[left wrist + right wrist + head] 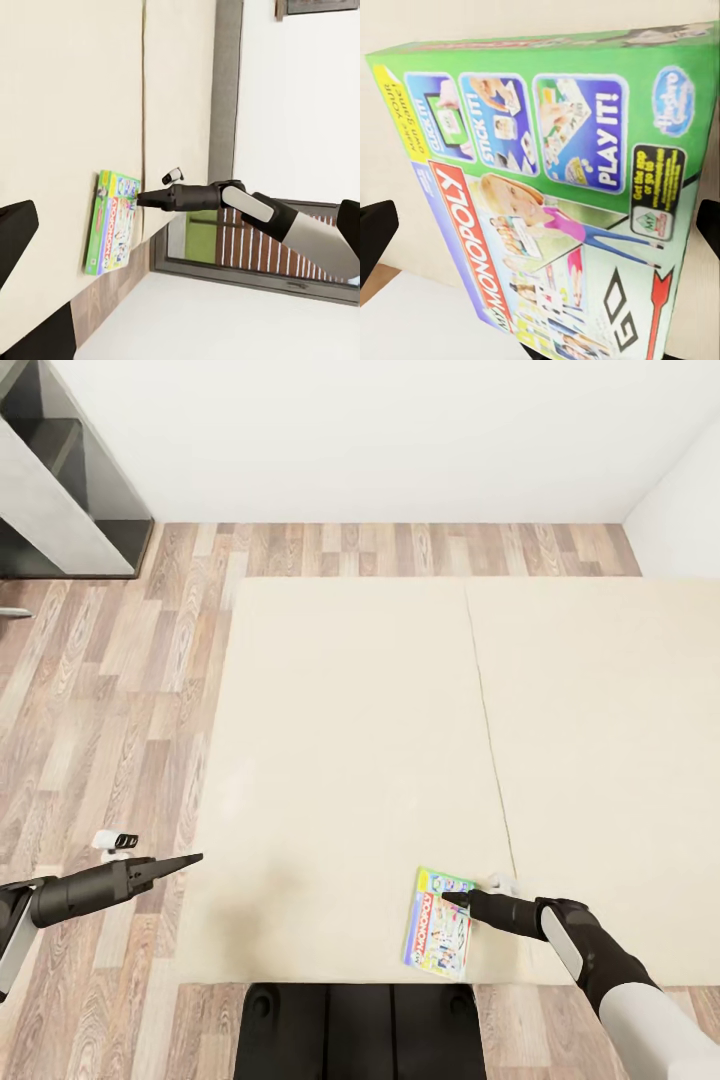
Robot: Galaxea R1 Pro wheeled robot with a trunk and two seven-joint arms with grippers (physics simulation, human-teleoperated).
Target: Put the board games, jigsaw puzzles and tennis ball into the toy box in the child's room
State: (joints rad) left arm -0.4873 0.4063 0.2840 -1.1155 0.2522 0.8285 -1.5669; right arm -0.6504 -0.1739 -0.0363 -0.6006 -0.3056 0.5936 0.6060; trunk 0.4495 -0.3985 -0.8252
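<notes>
I see the Monopoly box point(438, 922) lying flat on the bed point(350, 760), near its front edge. My right fingers point(460, 901) sit wide open over the box's top edge; I can't tell if they touch it. My left fingers point(185, 860) hang wide open over the floor point(100, 710) beside the bed.

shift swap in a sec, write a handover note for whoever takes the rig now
Right claw: over the Monopoly board game near the front edge of the bed; wide open.
Left claw: beside the bed over the floor, holding nothing; wide open.
Done: nothing confirmed; this game is still on the bed.
Left: grasp it, carry it to the toy box, then the remaining toys.
</notes>
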